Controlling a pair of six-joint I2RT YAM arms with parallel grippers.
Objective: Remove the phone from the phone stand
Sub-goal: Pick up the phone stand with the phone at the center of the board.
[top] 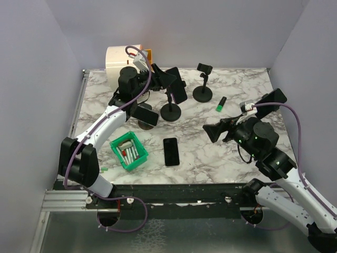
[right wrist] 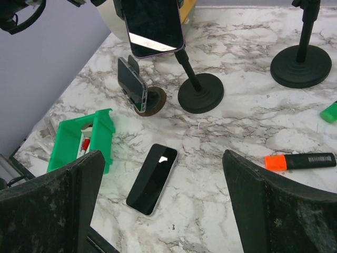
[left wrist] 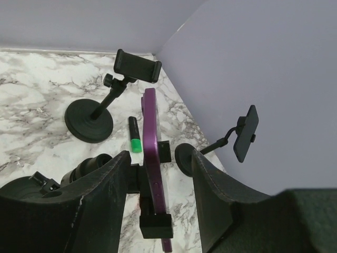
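Left gripper (left wrist: pixel 160 156): part open, my fingers (left wrist: pixel 102 195) either side of the purple phone (left wrist: pixel 151 138), gaps showing on both sides, nothing gripped.
Phone: edge-on to me, clamped in the phone stand (top: pixel 171 111).
Right gripper (top: pixel 213 130): spread wide, empty, well right of the stand.
Around the stand: empty stand (top: pixel 203 93) to its right, green highlighter (top: pixel 221 104) beyond; black phone (top: pixel 170 151) flat in front; green bin (top: pixel 129 151) front-left.
Crowding: small phone on a round holder (top: pixel 148 116) just left of the stand's base.

A purple-edged phone (left wrist: pixel 151 142) is standing upright in a black phone stand (right wrist: pixel 200 93), its dark screen leaning back slightly, the stand's round base sitting on the marble surface (top: pixel 237 153) toward the back left.
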